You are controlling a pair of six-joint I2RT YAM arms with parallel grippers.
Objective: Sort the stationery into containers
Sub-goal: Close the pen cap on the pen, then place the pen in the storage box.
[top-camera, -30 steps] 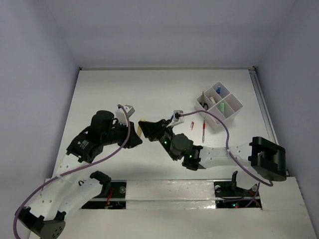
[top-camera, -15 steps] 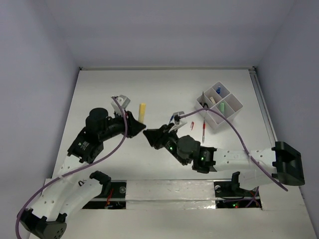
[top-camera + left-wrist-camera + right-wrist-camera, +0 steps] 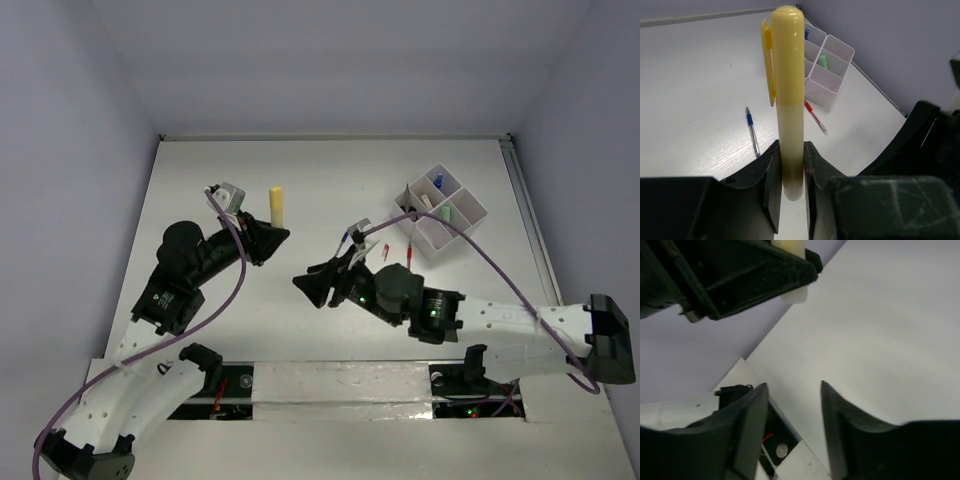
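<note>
**Highlighter lifted, tray not yet reached**

The left tool pinched a yellow highlighter by its lower end, upright and clear of the table. The tray stood well ahead, to its right. The right tool hung spread and empty close by. The next move probably called for a carry over a compartment, or a handover.

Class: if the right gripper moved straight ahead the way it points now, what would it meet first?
Probably the left gripper, whose fingers hold a yellow highlighter; it hangs directly ahead of the open right gripper. Depth is unclear, so it might reach the table first.
</note>
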